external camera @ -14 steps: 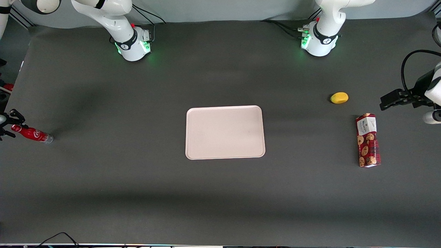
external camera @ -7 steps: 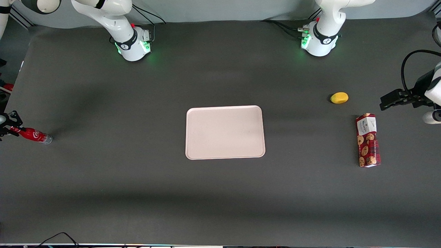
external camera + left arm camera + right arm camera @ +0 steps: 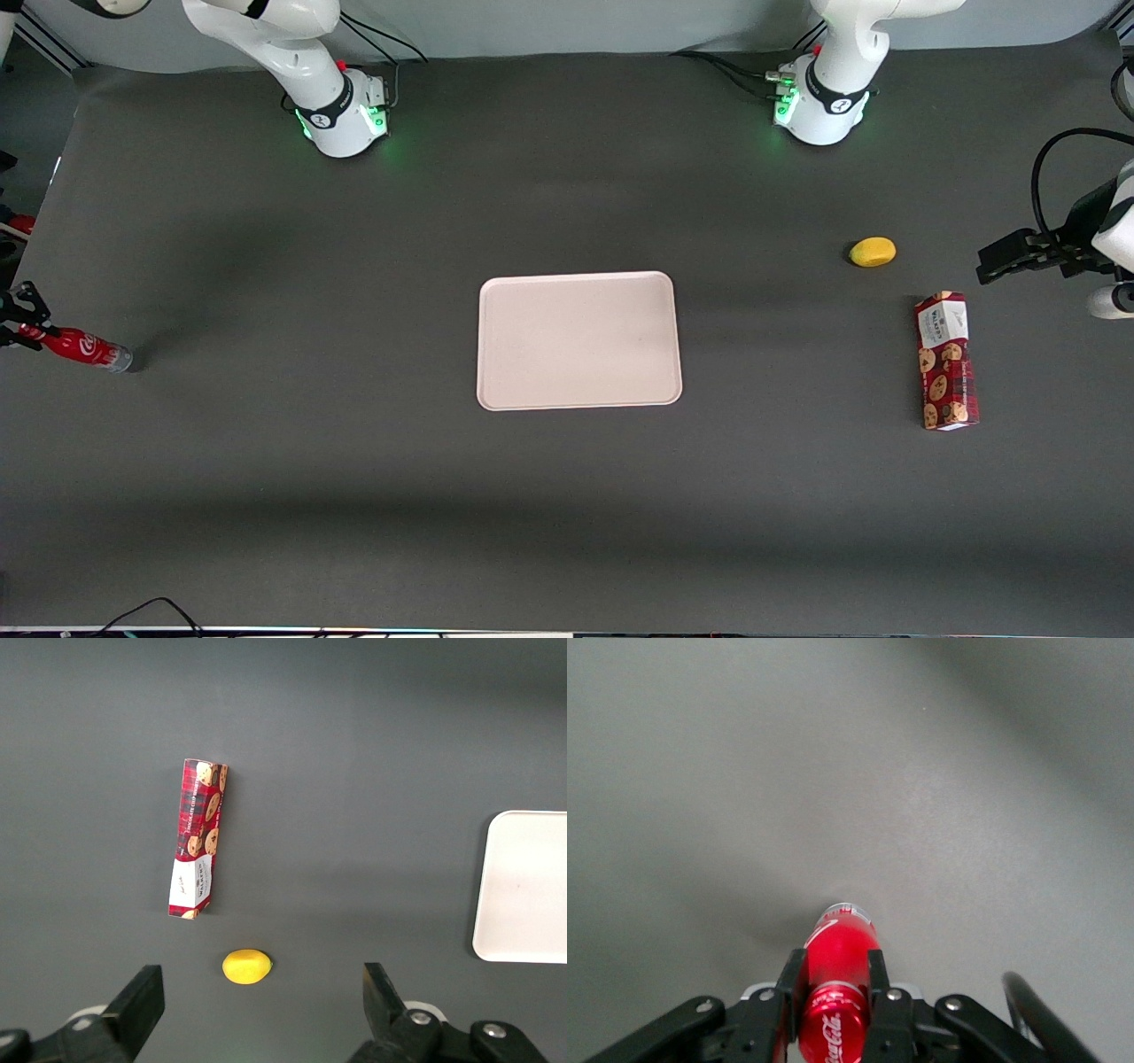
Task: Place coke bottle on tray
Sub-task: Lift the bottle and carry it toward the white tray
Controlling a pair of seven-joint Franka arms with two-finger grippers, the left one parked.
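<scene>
The gripper [image 3: 19, 321] is sitting at the working arm's end of the desk [image 3: 354, 496], right at the edge of the front view. Its two black fingers [image 3: 788, 988] are squeezing the coke bottle [image 3: 81, 346] from both sides, up near the cap end. The bottle is red with white writing on it. It is hanging nearly upright, with its clear silvery bottom down close to the dark desk. I cannot tell if the bottom is touching the desk.

The tray [image 3: 579, 340] is lying flat in the middle of the desk, well apart from the bottle. It is pale pinkish-white with round corners and a low rim. Nothing is lying in it.

Toward the parked arm's end of the desk, a red cookie box [image 3: 946, 361] is lying flat. A small yellow lemon [image 3: 873, 252] is sitting near it, a little farther from the front camera. Both are on the bare desk, apart from the tray.
</scene>
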